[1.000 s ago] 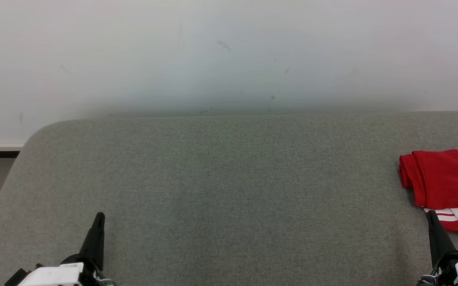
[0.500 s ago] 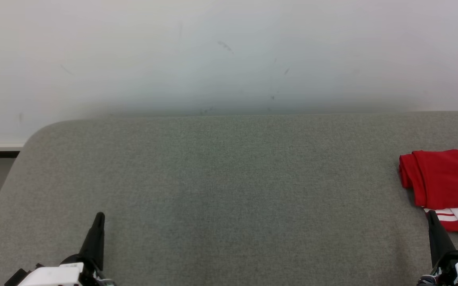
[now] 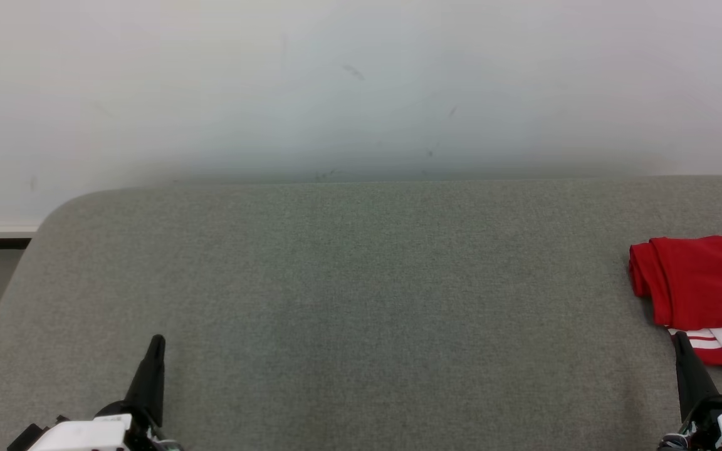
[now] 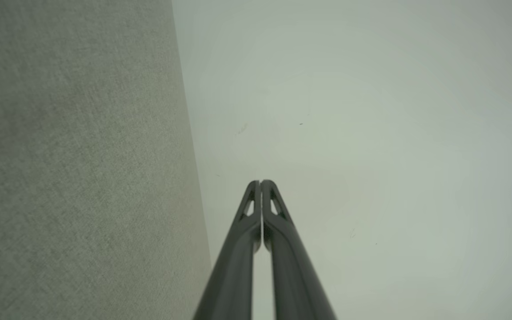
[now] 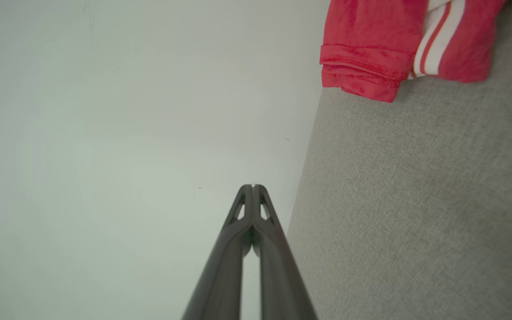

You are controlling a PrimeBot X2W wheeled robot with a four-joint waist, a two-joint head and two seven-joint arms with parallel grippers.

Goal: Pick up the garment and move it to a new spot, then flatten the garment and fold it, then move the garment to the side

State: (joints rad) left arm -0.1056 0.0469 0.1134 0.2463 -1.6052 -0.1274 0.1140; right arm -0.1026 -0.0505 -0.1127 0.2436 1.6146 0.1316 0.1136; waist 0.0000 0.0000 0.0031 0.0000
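**A:** Quick, near edge first. Pincers?

**B:** Left pincer (image 3: 156,341) sits low left in the head view. Its fingers are pressed tight together with nothing between them. The left wrist view agrees: two dark fingers meet at the tips beside the edge of the grey counter (image 3: 361,300).

**A:** Right one?

**B:** Right pincer (image 3: 681,338) is low right, also clamped on nothing, tip pointing up the view. In the head view the tip overlaps the near striped hem of the garment (image 3: 706,282). The right wrist view shows bare counter between tips and cloth, so they're apart.

**A:** Where's the garment exactly?

**B:** It's folded at the right side of the counter, cut off by the frame edge. It's red, with a rolled fold facing the middle and a white part at the near corner.

**A:** Any readable marks?

**B:** White stripes on the red trim are all I can make out.

**A:** Versus a second ago?

**B:** Same. Both pincers hold their spots, still closed. The garment hasn't shifted and the camera is steady.

**A:** Far end?

**B:** A pale wall (image 3: 361,81) with a few dark scuffs rises behind the counter.
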